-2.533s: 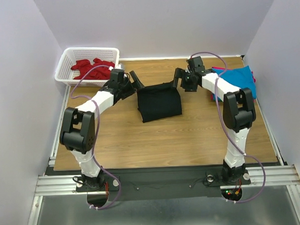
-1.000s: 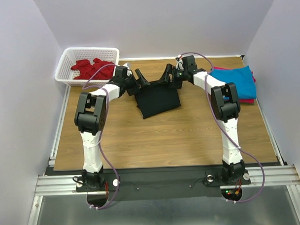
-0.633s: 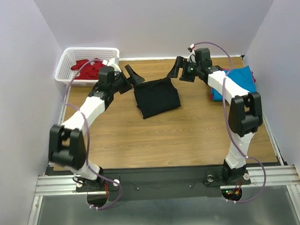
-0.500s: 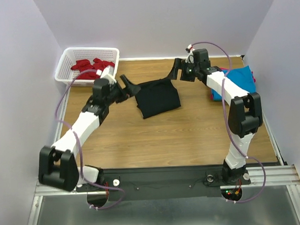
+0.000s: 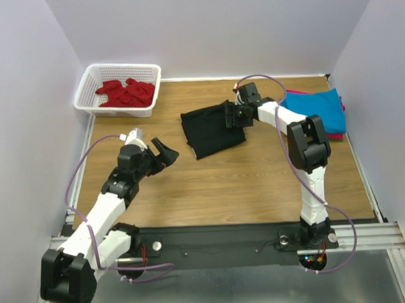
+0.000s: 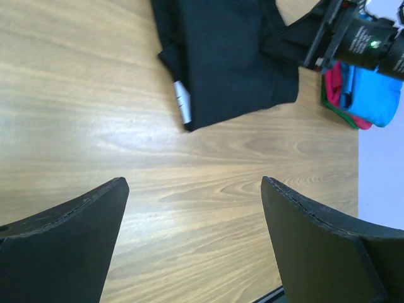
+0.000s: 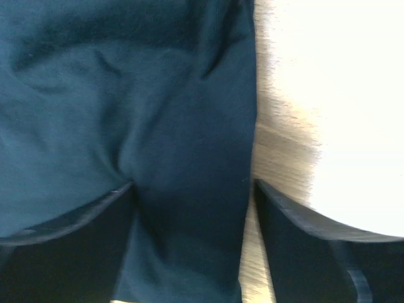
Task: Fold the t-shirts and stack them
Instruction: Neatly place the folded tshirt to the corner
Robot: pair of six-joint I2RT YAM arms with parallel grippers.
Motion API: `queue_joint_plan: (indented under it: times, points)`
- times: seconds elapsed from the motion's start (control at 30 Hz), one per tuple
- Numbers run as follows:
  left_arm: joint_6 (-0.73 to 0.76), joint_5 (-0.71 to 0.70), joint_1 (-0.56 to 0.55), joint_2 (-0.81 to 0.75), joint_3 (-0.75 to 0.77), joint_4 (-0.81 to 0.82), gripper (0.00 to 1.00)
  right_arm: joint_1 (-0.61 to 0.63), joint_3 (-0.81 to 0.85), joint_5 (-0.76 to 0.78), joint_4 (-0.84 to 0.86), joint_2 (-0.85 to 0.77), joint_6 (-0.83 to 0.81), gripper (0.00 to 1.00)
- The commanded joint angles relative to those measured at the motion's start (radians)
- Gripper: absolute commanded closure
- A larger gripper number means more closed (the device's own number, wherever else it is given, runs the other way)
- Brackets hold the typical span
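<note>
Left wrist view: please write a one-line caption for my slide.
Left gripper, jaws open, above the wooden table; beyond, the right gripper at the folded black t-shirt.

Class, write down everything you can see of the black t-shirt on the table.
The black t-shirt is soft, plain cloth, folded into a rough, slightly skewed rectangle. It lies flat on the wooden table, toward its far side. A small white label shows at one edge. The right gripper sits open over its right edge; the left gripper is well clear.
</note>
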Motion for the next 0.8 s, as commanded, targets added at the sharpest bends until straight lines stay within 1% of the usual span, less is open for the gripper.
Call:
queue_joint_plan:
  times: [0.0, 0.07, 0.27, 0.37, 0.43, 0.47, 0.5, 0.53, 0.57, 0.63, 0.67, 0.7, 0.73, 0.77]
  points:
    - [-0.021, -0.022, -0.001, -0.046, -0.046, -0.006, 0.01, 0.021, 0.006, 0.013, 0.002, -0.003, -0.041, 0.28]
    - [-0.030, -0.030, -0.001, -0.060, -0.064, -0.004, 0.01, 0.047, -0.006, 0.032, 0.002, -0.003, -0.047, 0.34]
    - [-0.033, -0.028, -0.001, -0.063, -0.081, -0.016, 0.01, 0.087, -0.035, 0.085, 0.002, 0.040, -0.036, 0.35]
    - [-0.038, -0.039, -0.001, -0.083, -0.090, -0.036, 0.01, 0.093, -0.046, 0.069, 0.003, 0.061, -0.019, 0.44]
    - [-0.036, -0.053, -0.001, -0.109, -0.090, -0.044, 0.01, 0.098, -0.055, 0.076, 0.005, 0.064, -0.018, 0.59]
    - [-0.036, -0.056, -0.001, -0.109, -0.090, -0.044, 0.01, 0.098, -0.058, 0.079, 0.005, 0.063, -0.018, 0.59]
    - [-0.036, -0.060, -0.001, -0.119, -0.089, -0.044, 0.01, 0.098, -0.060, 0.082, 0.003, 0.061, -0.018, 0.65]
    - [-0.035, -0.062, -0.001, -0.122, -0.087, -0.044, 0.01, 0.099, -0.063, 0.091, 0.003, 0.058, -0.016, 0.69]
    - [-0.036, -0.065, -0.001, -0.126, -0.084, -0.068, 0.01, 0.099, -0.068, 0.098, 0.003, 0.047, -0.016, 0.76]
    - [-0.038, -0.068, -0.001, -0.129, -0.081, -0.070, 0.01, 0.098, -0.075, 0.118, 0.005, 0.029, -0.019, 0.82]
    - [-0.036, -0.073, -0.001, -0.128, -0.075, -0.072, 0.01, 0.098, -0.080, 0.159, 0.003, 0.015, -0.022, 0.84]
    - [-0.030, -0.076, -0.001, -0.126, -0.070, -0.075, 0.01, 0.098, -0.089, 0.183, 0.003, -0.017, -0.027, 0.90]
    - [-0.026, -0.080, -0.001, -0.123, -0.064, -0.081, 0.02, 0.098, -0.095, 0.259, 0.003, -0.041, -0.033, 0.93]
    - [-0.021, -0.088, -0.001, -0.122, -0.057, -0.090, 0.01, 0.098, -0.101, 0.301, 0.003, -0.064, -0.039, 0.97]
